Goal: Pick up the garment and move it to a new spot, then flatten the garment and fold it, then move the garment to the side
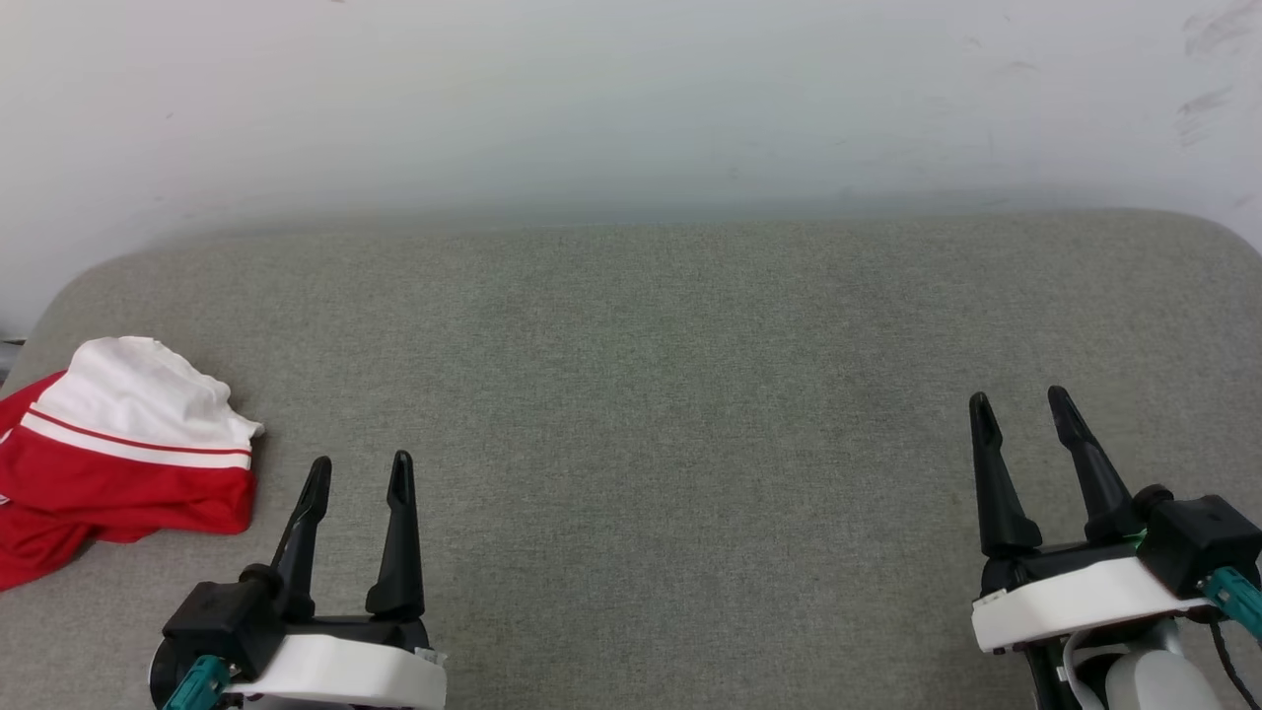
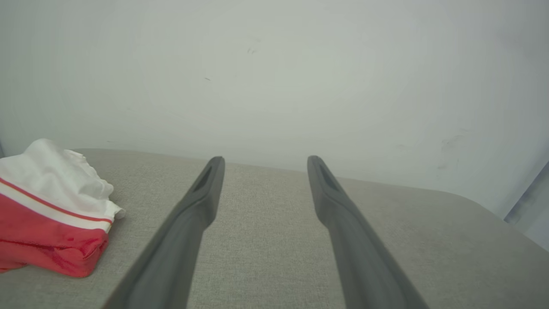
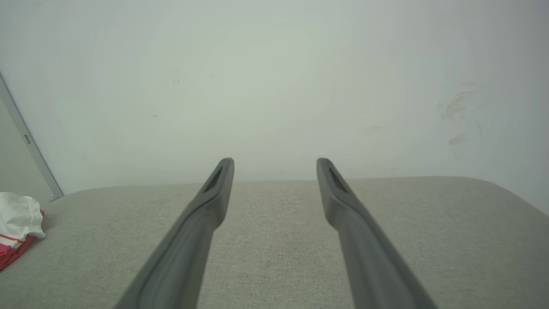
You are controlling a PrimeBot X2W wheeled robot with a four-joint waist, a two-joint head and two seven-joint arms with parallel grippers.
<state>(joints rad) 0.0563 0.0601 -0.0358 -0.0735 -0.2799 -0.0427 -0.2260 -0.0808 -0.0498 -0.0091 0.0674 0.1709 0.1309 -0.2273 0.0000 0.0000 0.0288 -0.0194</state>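
Observation:
The garment [image 1: 118,454] lies bunched at the far left of the grey cushioned surface [image 1: 641,394], a white sleeve with red-and-white trim on top of red cloth, partly cut off by the picture's edge. It also appears at the left in the left wrist view as garment [image 2: 47,214] and far left in the right wrist view as garment [image 3: 17,223]. My left gripper [image 1: 360,473] stands open just right of it, apart from the cloth, nothing between its fingers. Far to the right, my right gripper [image 1: 1020,406] is open and holds nothing.
A pale wall [image 1: 631,99] rises right behind the surface's rounded back edge. The cushion's corners curve away at left and right. A thin metal strip [image 3: 30,146] runs up the wall at the left in the right wrist view.

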